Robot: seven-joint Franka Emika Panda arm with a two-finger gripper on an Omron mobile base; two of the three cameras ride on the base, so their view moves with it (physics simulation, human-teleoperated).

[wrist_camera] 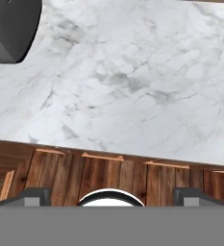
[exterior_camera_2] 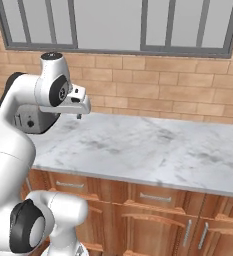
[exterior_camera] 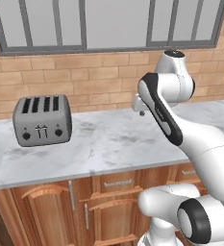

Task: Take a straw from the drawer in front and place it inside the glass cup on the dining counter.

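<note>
Gripper (wrist_camera: 108, 194): jaws fully spread, nothing held, above the worktop (exterior_camera: 113, 139), right of toaster (exterior_camera: 42, 120). Drawer (exterior_camera_2: 155, 198) closed below worktop edge. Risk: descending w/o clearing the overhang = collision w/ the edge.

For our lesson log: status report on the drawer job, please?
End effector open, empty, above marble worktop. Drawer shut, untouched. Toaster off left, not obstructing.

Two rear base views, one downward hand view, shared worktop (exterior_camera: 108, 144).
</note>
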